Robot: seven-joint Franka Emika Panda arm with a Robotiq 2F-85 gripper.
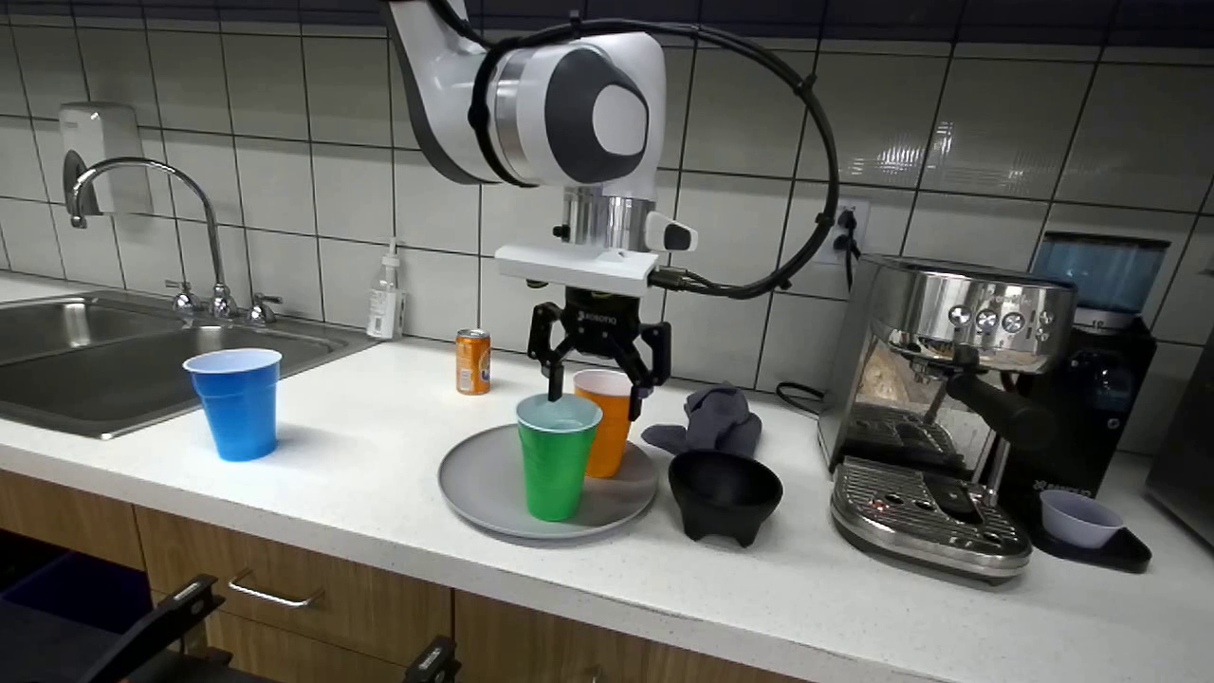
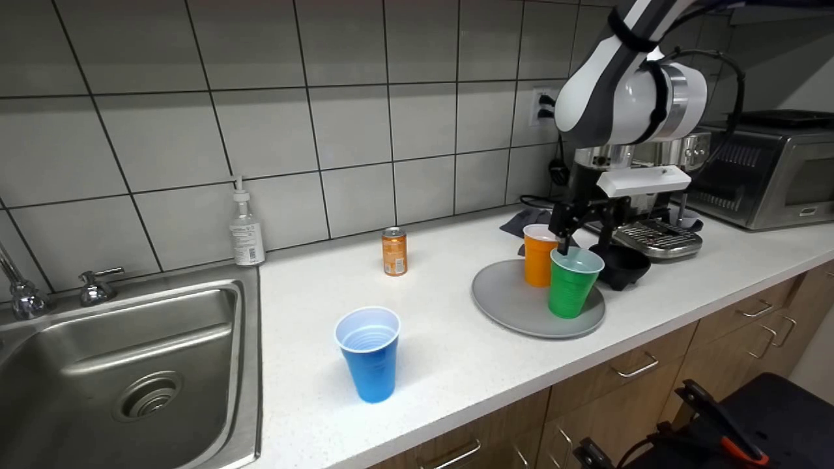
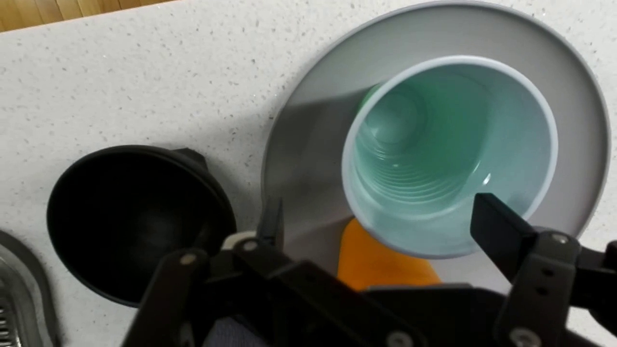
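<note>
The gripper (image 1: 596,403) holds nothing, its fingers (image 3: 501,232) spread wide; one overlaps the mouth of the green cup (image 1: 555,471), contact uncertain. The plate (image 1: 474,479) bears this cup and the orange cup (image 1: 612,436), both base-down, so their mouths face upward. The bowl (image 1: 726,498) crowds one side; wider room lies toward the blue cup (image 1: 237,410). The front edge of the counter (image 1: 379,455) runs near the plate.

In the wrist view, the orange cup (image 3: 383,267) near the jaws is mostly obscured by them and the green cup (image 3: 443,154), and the coffee machine (image 3: 14,296), well apart from the jaws, is cropped left.
</note>
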